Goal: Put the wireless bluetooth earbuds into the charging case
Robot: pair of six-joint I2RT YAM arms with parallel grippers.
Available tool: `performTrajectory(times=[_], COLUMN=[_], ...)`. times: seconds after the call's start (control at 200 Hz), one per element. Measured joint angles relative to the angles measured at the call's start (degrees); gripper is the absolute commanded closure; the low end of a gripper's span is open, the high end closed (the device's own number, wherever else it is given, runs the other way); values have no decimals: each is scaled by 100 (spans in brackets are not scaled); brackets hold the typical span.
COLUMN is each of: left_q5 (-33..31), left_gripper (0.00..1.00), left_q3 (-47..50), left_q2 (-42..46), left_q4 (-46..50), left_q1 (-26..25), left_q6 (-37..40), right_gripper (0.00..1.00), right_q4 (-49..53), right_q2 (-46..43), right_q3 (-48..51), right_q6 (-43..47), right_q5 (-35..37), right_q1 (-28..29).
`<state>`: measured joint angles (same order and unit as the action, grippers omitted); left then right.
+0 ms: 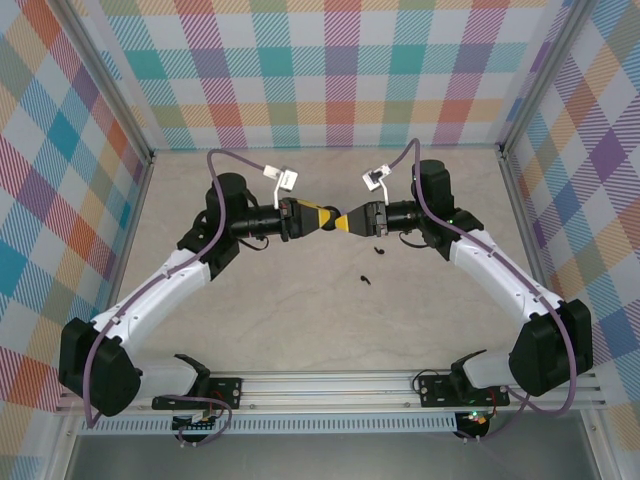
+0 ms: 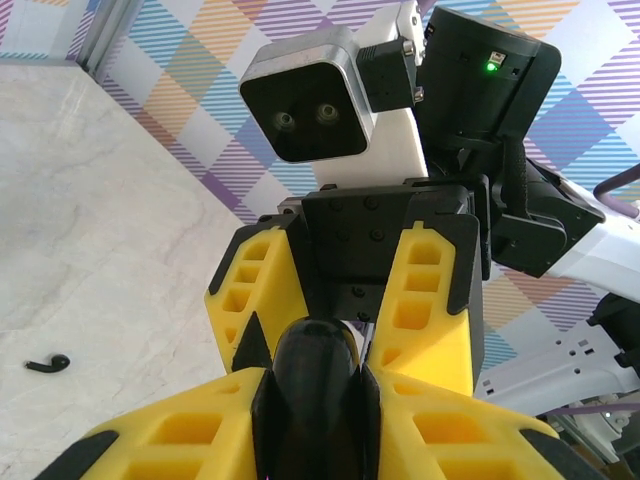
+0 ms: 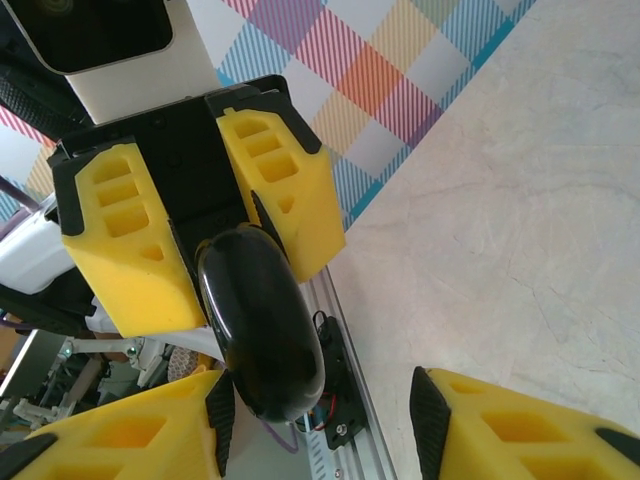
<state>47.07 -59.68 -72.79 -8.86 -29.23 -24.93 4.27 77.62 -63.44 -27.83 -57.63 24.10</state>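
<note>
A glossy black charging case (image 2: 314,372) is clamped between the pads of my left gripper (image 2: 316,400), which is shut on it above the table. My right gripper (image 3: 322,410) faces it nose to nose and stands open. The same case (image 3: 258,318) lies against the right gripper's left pad, while the other finger (image 3: 520,430) is well clear of it. In the top view the left gripper (image 1: 323,217) and right gripper (image 1: 347,221) meet mid-table. Two black earbuds (image 1: 381,250) (image 1: 365,279) lie on the table below the right gripper. Both earbuds lie on the marble.
The pale marble tabletop (image 1: 300,320) is walled by plaid panels (image 1: 330,70) at the back and sides. An aluminium rail (image 1: 330,385) with the arm bases runs along the near edge. Purple cables (image 1: 215,160) loop over both wrists.
</note>
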Motion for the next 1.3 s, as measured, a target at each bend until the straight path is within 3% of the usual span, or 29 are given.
performTrajectory(times=[0.385,0.63,0.785,0.965,1.305], left_q5=[-17,-44,-111,-188,-52], left_gripper=[71,71,63,56,57], left_q3=[-26,-70,-98,-101,-101], left_q2=[-118,-129,-129,-129,-85], left_q4=[129,142,173,271,282], left_q1=[-114,-111,-111,-111,-114], left_q6=[76,98,122,173,181], right_gripper=[61,76,80,81,81], right_q4=[-173,-164,-118,50,225], right_q2=[-2,-2,-13,-87,-98], right_q3=[-22,-50,-76,-92,-286], right_q6=[-68,-83,-76,-15,26], right_q5=[-63,-59,-7,142,214], right_q1=[76,72,63,74,76])
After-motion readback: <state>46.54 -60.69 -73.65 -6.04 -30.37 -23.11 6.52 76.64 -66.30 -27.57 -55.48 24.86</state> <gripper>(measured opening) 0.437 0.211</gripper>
